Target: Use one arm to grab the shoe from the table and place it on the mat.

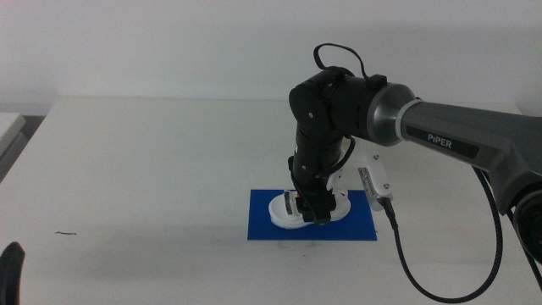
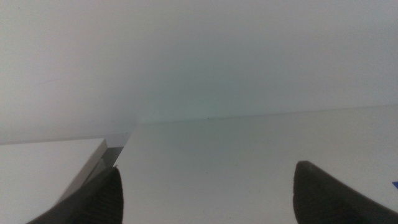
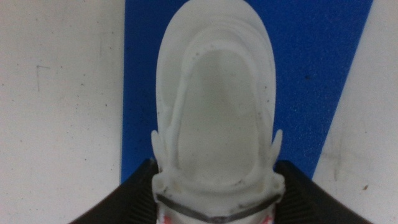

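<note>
while the shoe [image 1: 298, 209] lies on the blue mat [image 1: 264, 222] near the middle of the white bench [image 1: 152, 169], the right end effector [image 1: 312, 211] reaches straight down, its jaws clamped on the shoe's sides. the arm [image 1: 440, 131] comes in from the right. the left end effector [image 1: 10, 269] waits at the near left edge, jaws spread apart.

The shoe [image 1: 298, 212] lies on the mat [image 1: 262, 222].

white shoe [image 1: 298, 210] flat on blue mat [image 1: 264, 222], mid table [image 1: 152, 169]
</note>
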